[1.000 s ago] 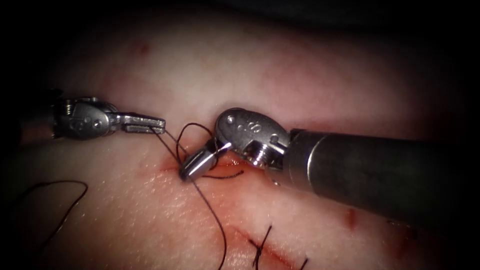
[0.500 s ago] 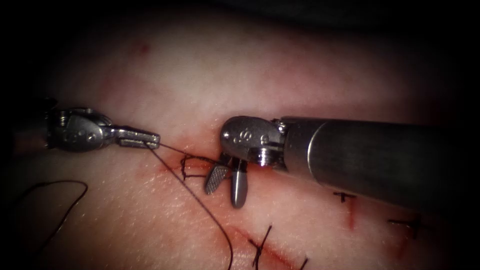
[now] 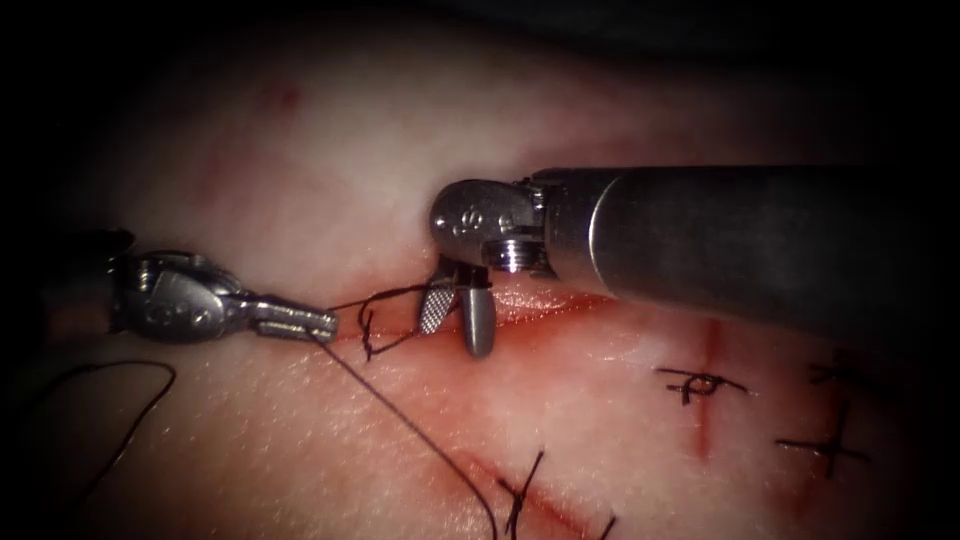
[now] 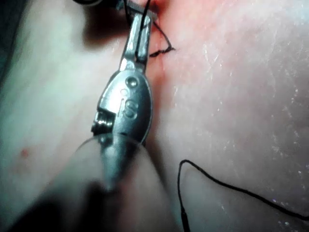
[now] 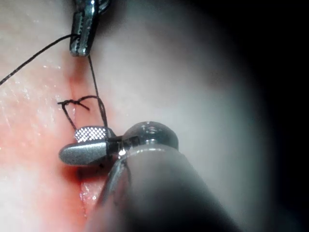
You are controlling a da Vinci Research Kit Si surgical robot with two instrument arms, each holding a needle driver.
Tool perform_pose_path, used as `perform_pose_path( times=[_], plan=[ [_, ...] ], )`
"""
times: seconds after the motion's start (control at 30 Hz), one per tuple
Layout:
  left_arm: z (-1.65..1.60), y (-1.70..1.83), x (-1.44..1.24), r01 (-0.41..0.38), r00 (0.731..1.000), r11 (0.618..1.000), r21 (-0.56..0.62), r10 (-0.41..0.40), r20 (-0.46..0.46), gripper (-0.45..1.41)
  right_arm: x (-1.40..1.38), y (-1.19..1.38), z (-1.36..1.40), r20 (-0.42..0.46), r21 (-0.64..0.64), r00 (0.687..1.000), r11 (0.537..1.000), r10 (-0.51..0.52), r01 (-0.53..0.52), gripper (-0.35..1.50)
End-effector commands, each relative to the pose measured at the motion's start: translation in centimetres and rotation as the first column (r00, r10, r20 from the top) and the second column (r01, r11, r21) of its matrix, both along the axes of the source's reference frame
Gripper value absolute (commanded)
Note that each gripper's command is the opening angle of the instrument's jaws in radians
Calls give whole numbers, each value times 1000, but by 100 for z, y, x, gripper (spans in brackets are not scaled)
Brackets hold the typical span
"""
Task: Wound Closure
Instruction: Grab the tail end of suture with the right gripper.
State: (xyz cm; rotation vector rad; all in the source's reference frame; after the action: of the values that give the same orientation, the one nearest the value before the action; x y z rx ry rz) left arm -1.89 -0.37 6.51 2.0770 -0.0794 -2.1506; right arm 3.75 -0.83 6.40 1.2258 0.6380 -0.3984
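At the bottom centre of the endoscope view, cut ends (image 3: 522,490) of thread stand up from a closed stretch of the cut. A long strand of thread (image 3: 410,425) runs from the bottom edge up and leftward to the left end effector (image 3: 322,322). More tied stitches (image 3: 700,382) lie at lower right, on the right of the cut, and a loose loop (image 3: 110,420) of thread lies at lower left.

In the middle of the frame, the left end effector enters from the left, its long axis almost level, tip pointing right. Its jaws are pressed together, pinching the thread. Just right of its tip, a small knot (image 3: 372,335) sits on the cut (image 3: 560,305), which runs as a red line rightward across the tissue (image 3: 330,160).

The right end effector (image 3: 455,320) hangs from its wrist, pointing down at the cut, touching or just above it. Its jaws are spread and hold nothing, though thread crosses near their base in the right wrist view (image 5: 104,121). Its thick shaft (image 3: 740,240) covers the tissue at upper right.

The needle cannot be seen.
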Motion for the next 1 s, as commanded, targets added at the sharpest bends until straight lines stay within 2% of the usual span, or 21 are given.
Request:
perform_pose_path(
  times=[0.03, 0.2, 0.43, 0.5, 0.8, 1.0],
  plan=[
    [5, 3, -6, -1, 1000, 1000, -3, 1, 4, -45, 9, 5, 4, 2, -9, 1000, 1000, -2, 2, 89],
    [5, 1, -10, -7, 1000, 1000, 2, 7, 6, -45, 11, 6, 1, 1, -9, 1000, 1000, -4, 4, 86],
    [5, 0, -13, -15, 1000, 1000, 0, 15, 10, -45, 22, 30, -2, -3, -31, 999, 999, 36, -37, 78],
    [5, 0, -13, -16, 1000, 1000, 0, 16, 11, -45, 23, 32, -1, -6, -34, 999, 999, 36, -36, 69],
    [4, -1, -13, -18, 1000, 1000, 0, 18, 14, -45, 5, 10, 4, -4, -58, 1000, 998, -17, 17, 69],
    [4, -1, -13, -18, 1000, 1000, 0, 18, 15, -45, 3, 1, 16, 1, -72, 1000, 997, -24, 24, 69]
  ],
)
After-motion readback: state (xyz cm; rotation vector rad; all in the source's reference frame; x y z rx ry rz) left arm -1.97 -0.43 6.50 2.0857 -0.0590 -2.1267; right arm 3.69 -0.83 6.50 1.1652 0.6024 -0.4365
